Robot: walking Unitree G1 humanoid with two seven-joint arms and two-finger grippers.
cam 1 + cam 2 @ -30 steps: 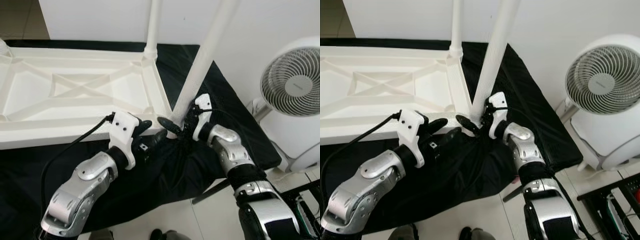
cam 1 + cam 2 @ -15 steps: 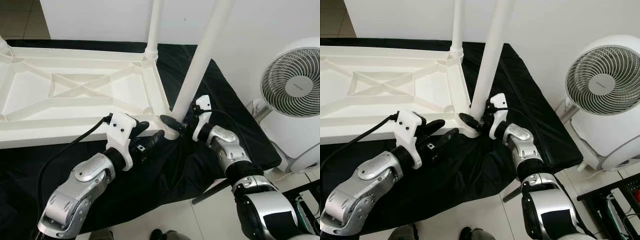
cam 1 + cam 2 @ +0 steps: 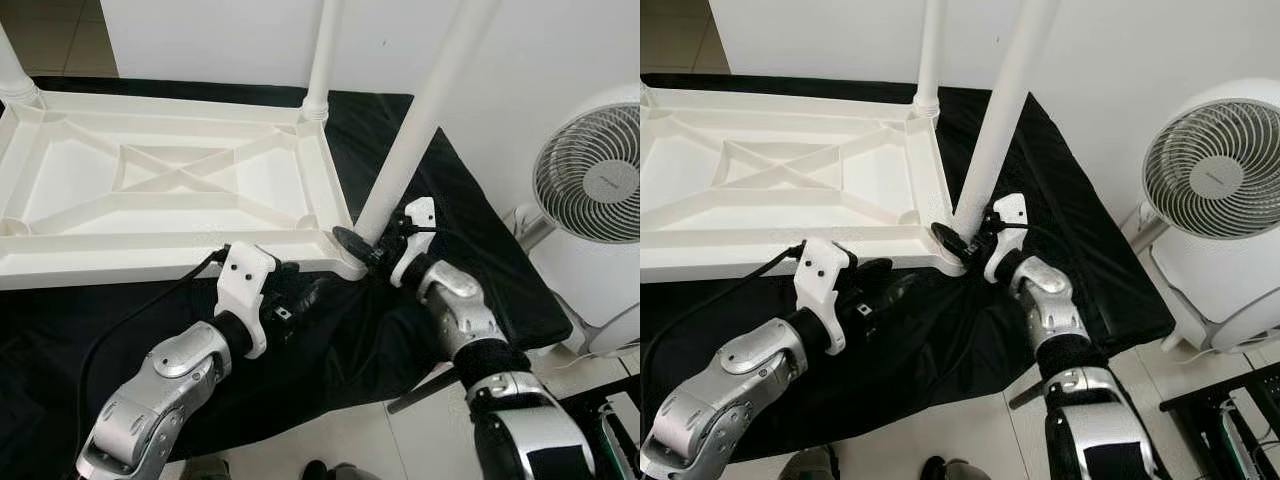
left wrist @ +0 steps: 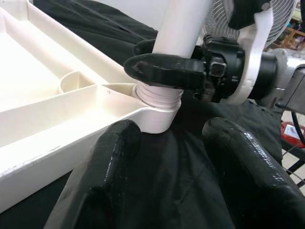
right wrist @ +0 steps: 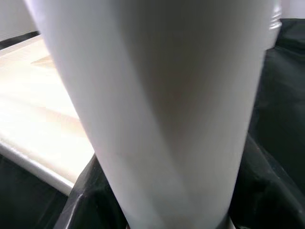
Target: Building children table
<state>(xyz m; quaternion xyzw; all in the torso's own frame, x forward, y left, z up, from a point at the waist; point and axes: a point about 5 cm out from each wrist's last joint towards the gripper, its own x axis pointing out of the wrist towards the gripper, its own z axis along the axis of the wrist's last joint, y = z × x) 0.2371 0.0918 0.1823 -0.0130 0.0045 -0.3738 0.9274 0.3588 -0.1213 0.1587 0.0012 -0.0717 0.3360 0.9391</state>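
Observation:
The white children's table (image 3: pixel 170 235) lies upside down on a black cloth (image 3: pixel 470 230). One leg (image 3: pixel 322 55) stands in the far right corner, and another leg (image 3: pixel 12 72) stands at the far left. A third leg (image 3: pixel 425 120) leans in the near right corner socket (image 4: pixel 159 114). My right gripper (image 3: pixel 368 243) is shut around the base of this leg (image 5: pixel 157 105), one finger (image 4: pixel 164 69) wrapping its front. My left gripper (image 3: pixel 302 290) is open, just in front of that corner above the cloth, and its fingers (image 4: pixel 107 181) point at the socket.
A white floor fan (image 3: pixel 592 185) stands close on the right, beside the cloth. A white wall (image 3: pixel 560 50) rises right behind the table. Pale tiled floor (image 3: pixel 400 435) lies in front of the cloth, and a dark rack (image 3: pixel 1240 420) stands at the lower right.
The view has shifted slightly. My right gripper has closed around the leg's base. My left gripper sits a little lower, under the table's front edge.

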